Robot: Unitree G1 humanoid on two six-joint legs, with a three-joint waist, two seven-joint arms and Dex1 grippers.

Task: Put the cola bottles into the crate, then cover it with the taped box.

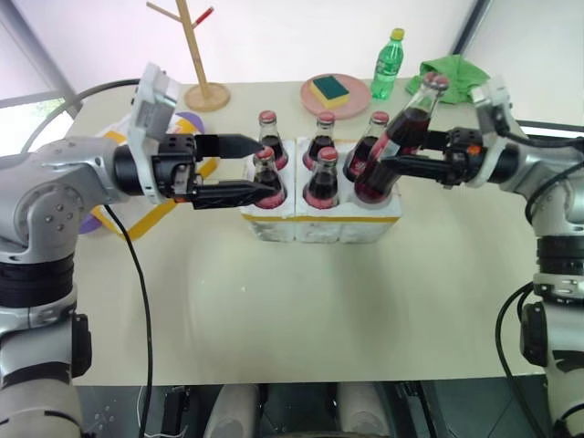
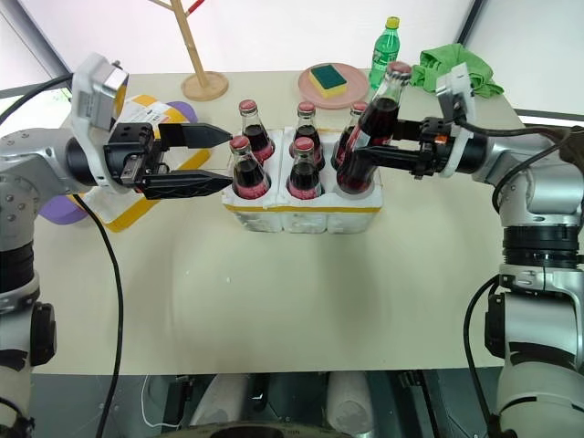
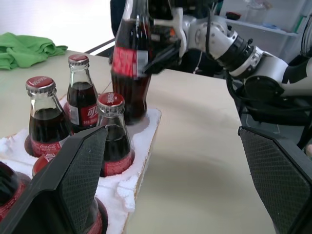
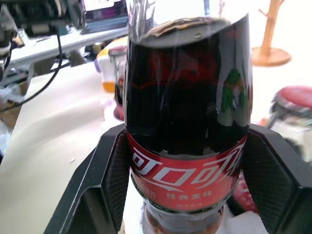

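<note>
From the head views, your right end effector (image 1: pixel 383 167) is clamped on the sixth cola bottle (image 1: pixel 401 137), which tilts with its base right at the crate's (image 1: pixel 319 219) front right well and its cap leaning away to the right. The other five bottles (image 1: pixel 322 178) stand in their wells. Your left end effector (image 1: pixel 260 169) is spread wide open, its fingers near the front left bottle (image 1: pixel 267 181), not gripping it. The taped box (image 2: pixel 137 196) sits on the table (image 1: pixel 301 301) behind your left arm.

Left wrist view: both fingers (image 3: pixel 73 180) well apart, nothing pinched, and the tilted bottle (image 3: pixel 130 63) sits at the crate's (image 3: pixel 141 141) far corner.

Right wrist view: the pads (image 4: pixel 114 175) squeeze the bottle (image 4: pixel 187 122) right at its red label.
</note>
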